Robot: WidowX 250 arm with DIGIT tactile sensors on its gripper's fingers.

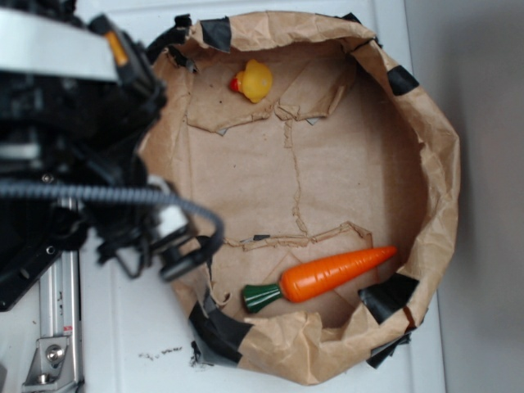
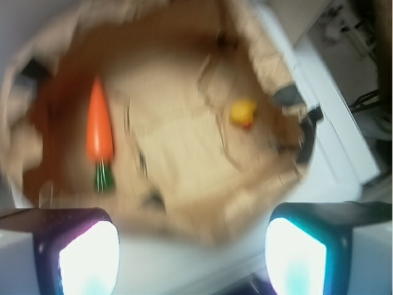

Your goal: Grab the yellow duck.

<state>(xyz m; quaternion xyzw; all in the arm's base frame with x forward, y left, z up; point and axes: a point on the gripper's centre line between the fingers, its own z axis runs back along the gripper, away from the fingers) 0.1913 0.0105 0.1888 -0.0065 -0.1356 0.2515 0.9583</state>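
Near the far rim of the brown paper basin [image 1: 434,139], the yellow duck [image 1: 255,80] sits alone, well apart from the carrot [image 1: 327,277] by the opposite rim. The hand [image 2: 191,255] hangs outside the basin, fingers [image 2: 89,258] spread, holding nothing.

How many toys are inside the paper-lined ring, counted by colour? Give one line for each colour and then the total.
Yellow: 1, the yellow duck near the ring's rim.
Orange: 1, the carrot with a green stem, across the brown paper ring from the duck.
Total: 2 toys.
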